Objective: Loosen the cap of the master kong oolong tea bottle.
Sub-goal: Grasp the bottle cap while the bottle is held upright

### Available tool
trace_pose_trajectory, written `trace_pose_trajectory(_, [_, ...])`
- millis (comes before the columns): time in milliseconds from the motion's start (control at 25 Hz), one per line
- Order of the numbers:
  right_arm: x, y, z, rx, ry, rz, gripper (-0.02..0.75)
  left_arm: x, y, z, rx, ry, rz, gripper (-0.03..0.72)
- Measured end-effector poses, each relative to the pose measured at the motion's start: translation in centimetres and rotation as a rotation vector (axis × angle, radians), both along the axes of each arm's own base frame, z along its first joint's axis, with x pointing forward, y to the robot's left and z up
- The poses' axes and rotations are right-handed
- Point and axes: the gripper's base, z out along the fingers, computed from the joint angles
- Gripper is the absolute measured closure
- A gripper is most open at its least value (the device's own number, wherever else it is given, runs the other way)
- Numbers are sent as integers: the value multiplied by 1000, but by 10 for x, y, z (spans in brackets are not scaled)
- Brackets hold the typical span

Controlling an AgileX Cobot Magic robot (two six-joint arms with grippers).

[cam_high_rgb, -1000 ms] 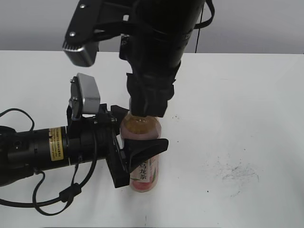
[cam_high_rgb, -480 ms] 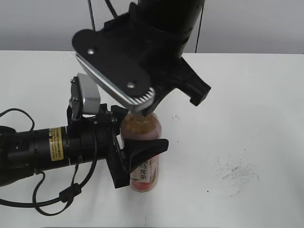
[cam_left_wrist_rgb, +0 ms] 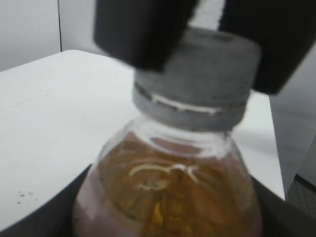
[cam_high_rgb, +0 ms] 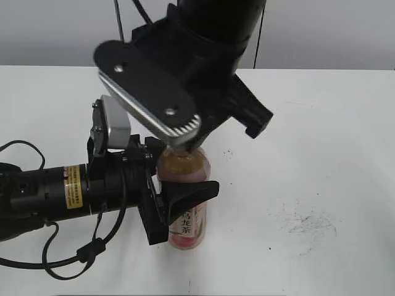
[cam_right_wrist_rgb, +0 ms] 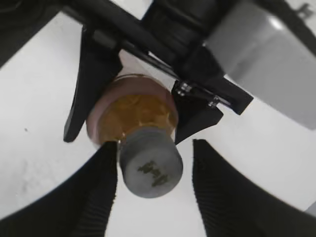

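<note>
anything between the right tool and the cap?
Nothing visible. The right tool straddles the cap, one finger touching its left side, a gap on the other. The left tool grips the bottle lower down.

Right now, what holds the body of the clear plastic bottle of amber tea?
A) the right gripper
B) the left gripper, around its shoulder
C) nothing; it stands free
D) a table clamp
B: the left gripper's black fingers wrap the bottle while the right gripper straddles the grey cap.
</note>
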Motion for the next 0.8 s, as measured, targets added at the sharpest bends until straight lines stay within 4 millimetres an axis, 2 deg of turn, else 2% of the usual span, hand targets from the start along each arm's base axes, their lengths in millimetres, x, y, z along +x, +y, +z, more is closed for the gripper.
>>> trace_pose_trajectory(120, [-1,1,0,35,80,-273,260,0,0,0,-1,1,1,244])
trace_pose_trajectory(200, [-1,1,0,55,136,-468,206,0,0,0,-1,2,1,244])
trace_pose_trajectory(280, [-1,1,0,78,198,-687,185,0,0,0,-1,2,1,244])
trace_pose_trajectory(560, [0,1,0,156,410,-1433,177,0,0,0,-1,2,1,244])
trace_pose_trajectory(680, [0,0,0,180,464,-1655,225,0,0,0,-1,2,1,244])
trace_pose_trajectory(800, [1,0,0,191,473,-1735,292,0,0,0,-1,2,1,244])
